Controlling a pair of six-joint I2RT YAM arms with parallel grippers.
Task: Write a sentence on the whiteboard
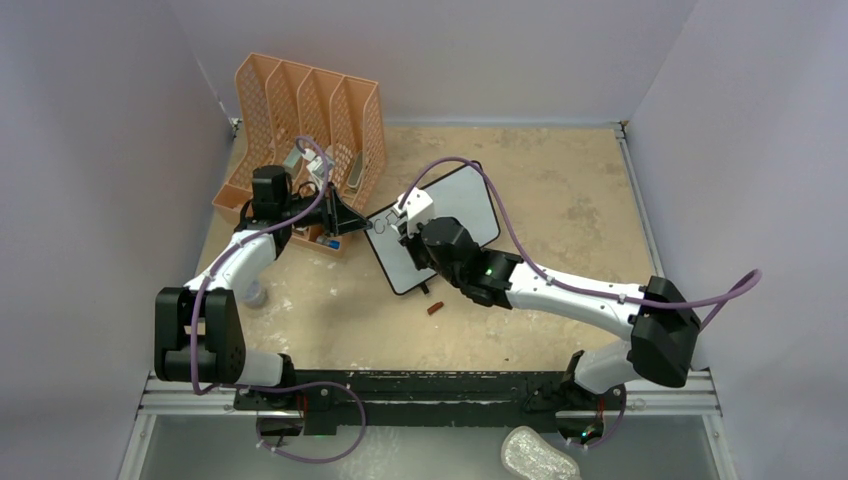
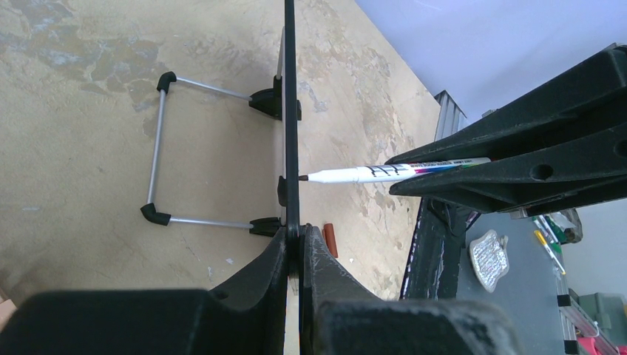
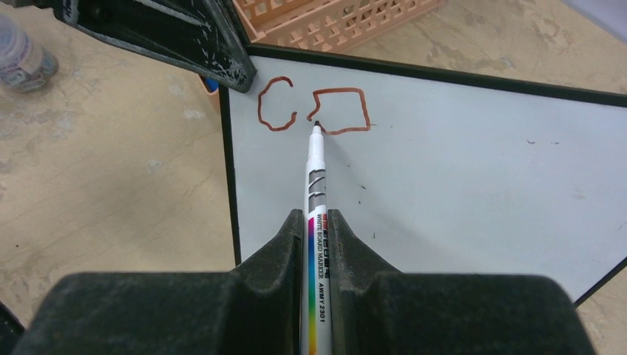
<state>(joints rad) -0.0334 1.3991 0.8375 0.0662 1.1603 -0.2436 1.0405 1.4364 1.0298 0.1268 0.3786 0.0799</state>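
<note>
Jaws on the left gripper [image 2: 296, 238] are pressed onto the black frame of the whiteboard [image 3: 480, 185], pinching it at the corner nearest the orange file organizer [image 1: 310, 110]. The organizer stands in the far left corner of the surface [image 1: 560, 200], and what lies in its slots is hard to make out. A clear bottle [image 3: 22, 55] sits near the left edge, partly cut off in the right wrist view.

From the left wrist the board shows edge-on only, so its face is hidden, and a wire stand [image 2: 155, 151] juts from its back. The board sits mid-surface, its near end covered from above by the right arm.

Of the sentence [image 3: 313, 103], only a "C" and a squarish "O" in brownish-red ink can be read, at the board's upper left. The tip of the marker [image 3: 316, 177] touches the lower left of the "O". Its barrel reads "WHITE BOARD MARKER" and "AWMY 2301".

On the right gripper [image 3: 318, 222] the jaws are clamped around that marker. A small brown cap [image 1: 434, 309] lies just off the board's near corner.
</note>
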